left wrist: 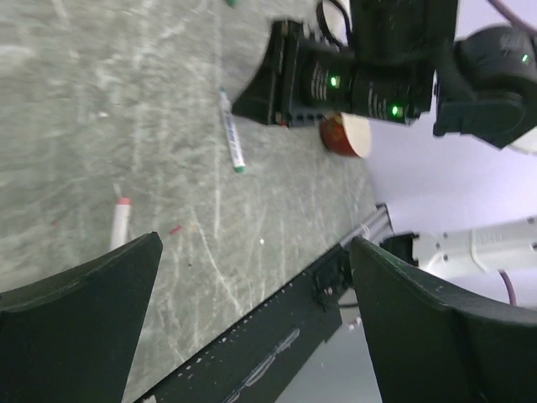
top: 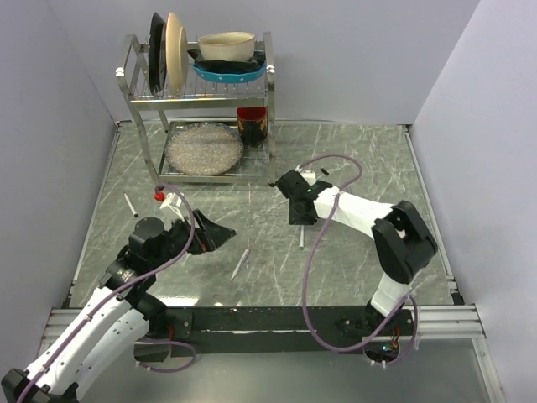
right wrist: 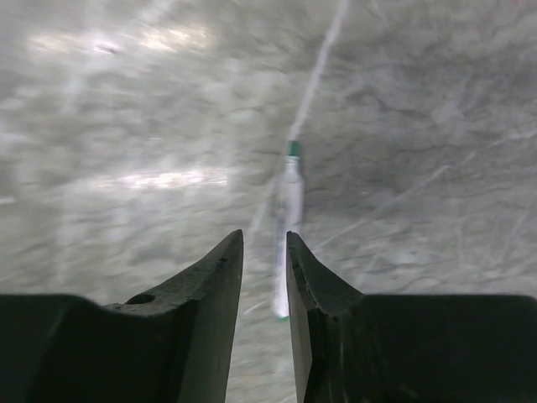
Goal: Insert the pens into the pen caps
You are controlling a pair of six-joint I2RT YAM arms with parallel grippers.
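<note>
Grey marbled tabletop (top: pixel 369 168), seen from above. My left gripper (top: pixel 216 235) is spread wide and holds nothing. A pale pen (top: pixel 241 263) lies flat just beyond its fingertips. My right gripper (top: pixel 298 217) points down at the table, and the green pen (top: pixel 301 238) lies flat just past its tips. The black-ended pen (top: pixel 131 205) lies well apart, out behind my left fingers. A small red piece (top: pixel 159 196) near my left wrist may be a cap; I cannot be sure.

From my left wrist: my two fingers (left wrist: pixel 84 311) stand far apart with only bare table between them. Ahead of them the pale pen (left wrist: pixel 120 225) shows a pink end. Farther ahead lies the green pen (left wrist: pixel 231 134), beside my right gripper but not touching it.

From my right wrist: my fingers (right wrist: pixel 210 294) are parted only a sliver and grip nothing. The green pen (right wrist: pixel 289 193) lies blurred on the table, under and ahead of the tips.

I judge the green pen to be the step in hand, but I cannot tell whether its cap is on. The next move calls for squaring one pair of fingers across a thin barrel before closing, then finding the matching cap.
</note>
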